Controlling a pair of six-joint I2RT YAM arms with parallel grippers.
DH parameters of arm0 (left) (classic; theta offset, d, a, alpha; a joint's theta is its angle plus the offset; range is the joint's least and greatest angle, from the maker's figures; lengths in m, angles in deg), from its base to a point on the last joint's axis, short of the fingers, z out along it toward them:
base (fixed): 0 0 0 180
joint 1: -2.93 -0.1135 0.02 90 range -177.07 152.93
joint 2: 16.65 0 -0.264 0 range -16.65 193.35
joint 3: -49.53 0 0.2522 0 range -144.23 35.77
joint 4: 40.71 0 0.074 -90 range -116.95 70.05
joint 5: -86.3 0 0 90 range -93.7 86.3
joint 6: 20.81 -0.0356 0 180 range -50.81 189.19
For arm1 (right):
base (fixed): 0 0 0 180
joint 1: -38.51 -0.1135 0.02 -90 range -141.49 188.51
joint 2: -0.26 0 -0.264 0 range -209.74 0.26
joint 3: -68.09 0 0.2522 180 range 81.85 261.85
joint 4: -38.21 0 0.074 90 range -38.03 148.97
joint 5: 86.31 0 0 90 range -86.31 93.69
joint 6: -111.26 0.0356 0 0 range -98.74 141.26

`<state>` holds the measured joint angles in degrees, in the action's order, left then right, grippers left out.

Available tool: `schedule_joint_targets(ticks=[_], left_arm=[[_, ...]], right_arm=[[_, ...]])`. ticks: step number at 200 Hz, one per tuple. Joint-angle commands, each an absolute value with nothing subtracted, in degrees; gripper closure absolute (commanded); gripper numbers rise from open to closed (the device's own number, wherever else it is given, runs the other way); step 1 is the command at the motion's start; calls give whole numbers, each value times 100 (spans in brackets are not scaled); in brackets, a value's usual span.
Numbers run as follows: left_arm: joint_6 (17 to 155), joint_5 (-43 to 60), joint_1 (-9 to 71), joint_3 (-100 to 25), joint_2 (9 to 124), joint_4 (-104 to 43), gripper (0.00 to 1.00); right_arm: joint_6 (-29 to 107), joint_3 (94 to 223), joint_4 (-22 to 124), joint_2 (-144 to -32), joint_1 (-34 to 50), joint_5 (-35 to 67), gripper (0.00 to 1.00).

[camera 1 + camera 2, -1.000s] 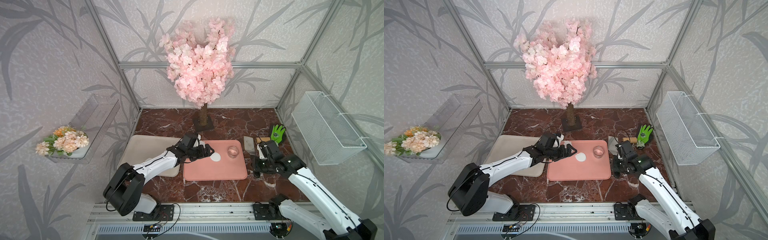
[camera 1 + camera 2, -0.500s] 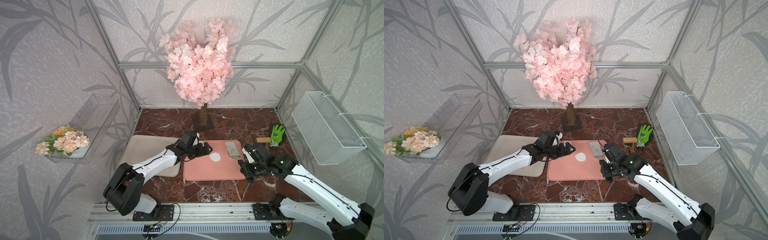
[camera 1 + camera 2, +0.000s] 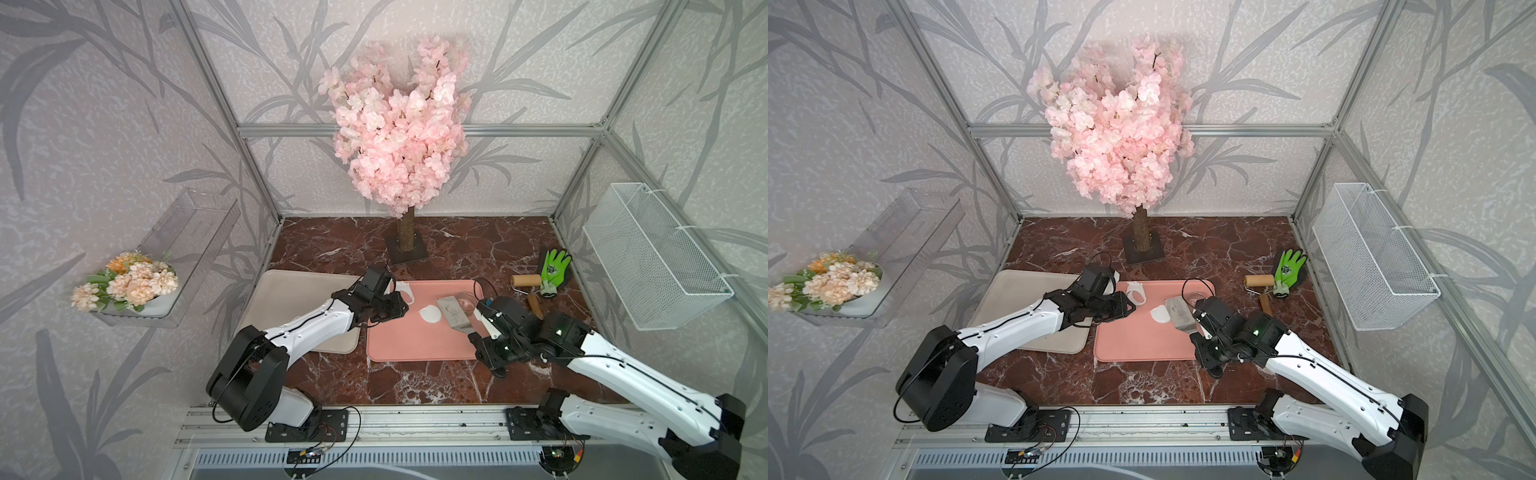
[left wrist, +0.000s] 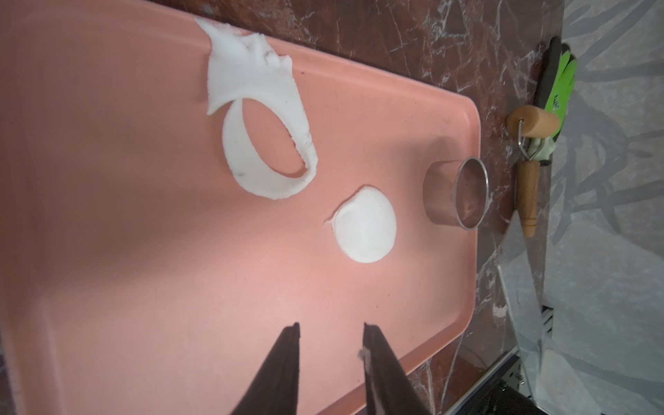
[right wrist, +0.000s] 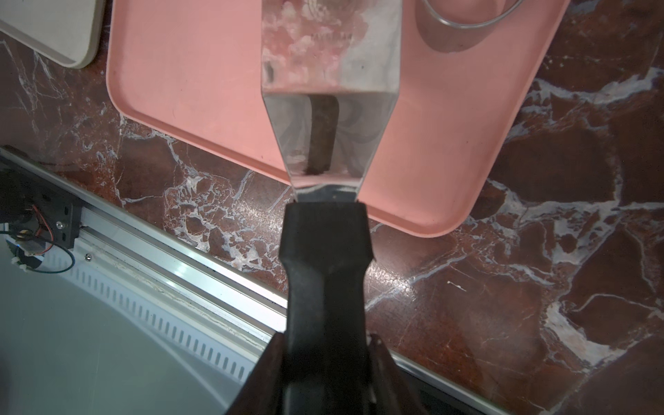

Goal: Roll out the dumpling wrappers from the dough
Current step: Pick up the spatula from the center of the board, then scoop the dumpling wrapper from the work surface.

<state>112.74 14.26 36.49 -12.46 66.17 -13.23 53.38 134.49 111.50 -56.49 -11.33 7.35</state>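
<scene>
Pink tray (image 3: pixel 415 349) (image 3: pixel 1142 347): lay flat on the red marble tabletop (image 3: pixel 457 249), with a beige tray (image 3: pixel 291 299) just beside it on the left. Dumpling wrapper (image 3: pixel 430 314) (image 3: pixel 1158 315) (image 4: pixel 364 225): one thin white disc, lay flat near the middle of the pink tray. Dough loop (image 3: pixel 405 292) (image 3: pixel 1136 292) (image 4: pixel 266 125): a torn white band with a round hole, lay at the tray's far left corner, one end draped on the rim. Ring cutter (image 3: pixel 466 300) (image 3: pixel 1192 296) (image 4: pixel 454 194): stood on the tray near its far right corner. Left gripper (image 4: pixel 331 327): hovered low over the tray, jaws a narrow gap apart and empty, with a white crumb stuck to one finger (image 4: pixel 373 359). Right gripper (image 5: pixel 325 355): jaws clamped on the black handle of a metal spatula (image 3: pixel 454 311) (image 3: pixel 1179 312) (image 5: pixel 330 90). In both top views its blade reached over the tray between disc and cutter, just beside the disc. Whether it touched the disc could not be told. Wooden roller (image 3: pixel 525 281) (image 3: pixel 1258 280) and green glove (image 3: pixel 555 268) (image 3: pixel 1289 266): lay together on the marble, right of the tray. Pink blossom tree (image 3: pixel 395 124): stood at the back. White wire basket (image 3: pixel 652 257): hung on the right wall.
</scene>
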Motion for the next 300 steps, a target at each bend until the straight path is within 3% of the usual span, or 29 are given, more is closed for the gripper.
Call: schedule_joint_targets(ticks=[1,47,111,214,300], left_arm=[[11301,1283,3677,-1045,6601,-1203,73],[11526,1214,3862,-691,6805,-1419,81],[11643,1036,3963,-502,7050,-1352,82],[11702,1125,3964,-302,7207,-1465,99],[11706,1143,3965,-286,7242,-1499,100]], right_arm=[[5441,13394,11182,-5742,-1311,816,100],[5509,13313,11421,-6001,-1545,793,100],[5442,13395,11786,-6394,-1581,739,100],[5111,13556,11650,-7114,-1753,440,100],[4911,13695,11357,-7645,-1739,498,100]])
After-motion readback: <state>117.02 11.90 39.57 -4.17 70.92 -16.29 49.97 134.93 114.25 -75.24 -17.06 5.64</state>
